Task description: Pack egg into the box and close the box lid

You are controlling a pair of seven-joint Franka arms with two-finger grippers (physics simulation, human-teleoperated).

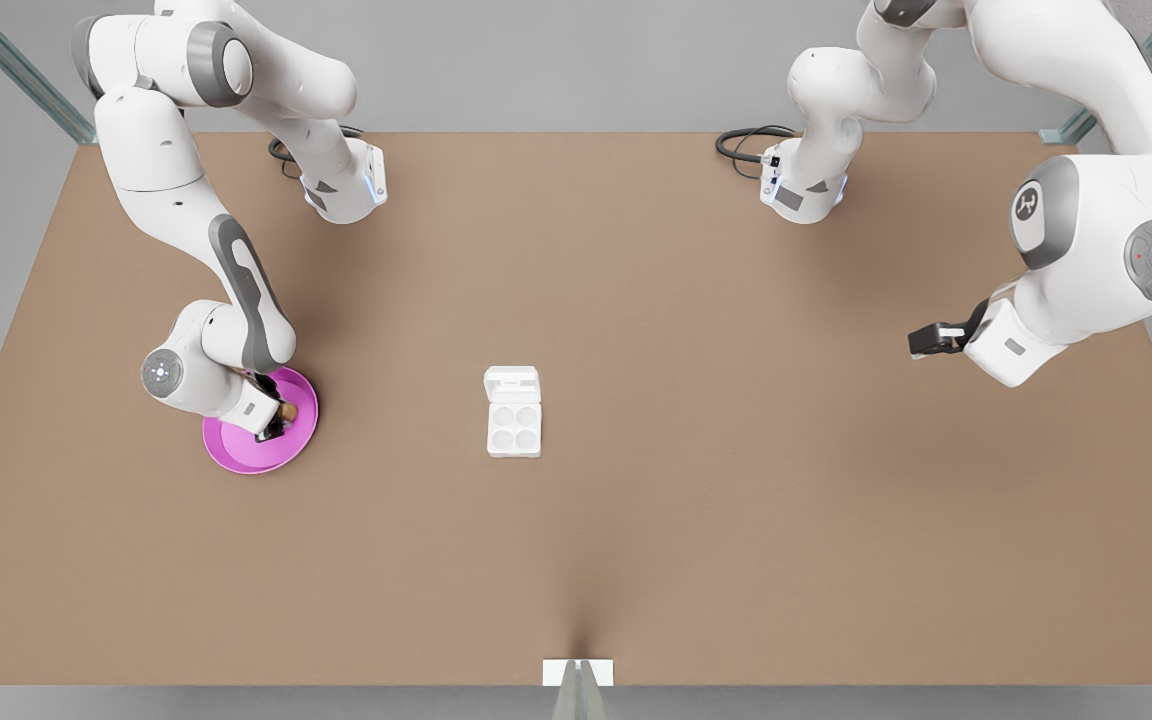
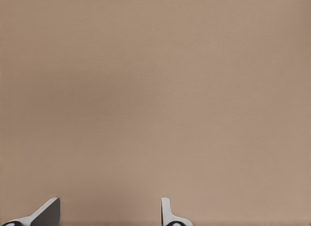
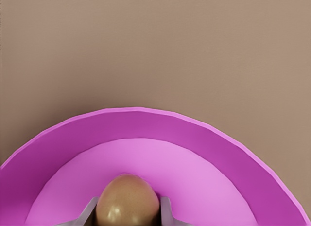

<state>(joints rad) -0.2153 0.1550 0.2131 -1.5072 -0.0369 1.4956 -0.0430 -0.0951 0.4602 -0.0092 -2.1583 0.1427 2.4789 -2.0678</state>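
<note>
The right gripper (image 1: 281, 420) is down on the pink plate (image 1: 236, 455), at the front view's left. In the right wrist view its jaws stand on both sides of the egg (image 3: 128, 199), very close to its shell. I judge that they are holding it, or are just about to. The egg is low in the plate, so I think it is not lifted yet.

The box (image 1: 514, 428) lies near the middle of the worktop (image 1: 736, 500), well apart from the plate. All four cups look empty. The box lid (image 1: 512, 384) stands open at the tray's back edge.

The left gripper (image 1: 926, 340) waits above the worktop at the front view's right, far from the box. In the left wrist view its fingertips (image 2: 46, 212) stand wide apart, with nothing between them.

So the task seems to be at its beginning. Carrying the egg to a cup, putting it in and closing the lid all remain.
</note>
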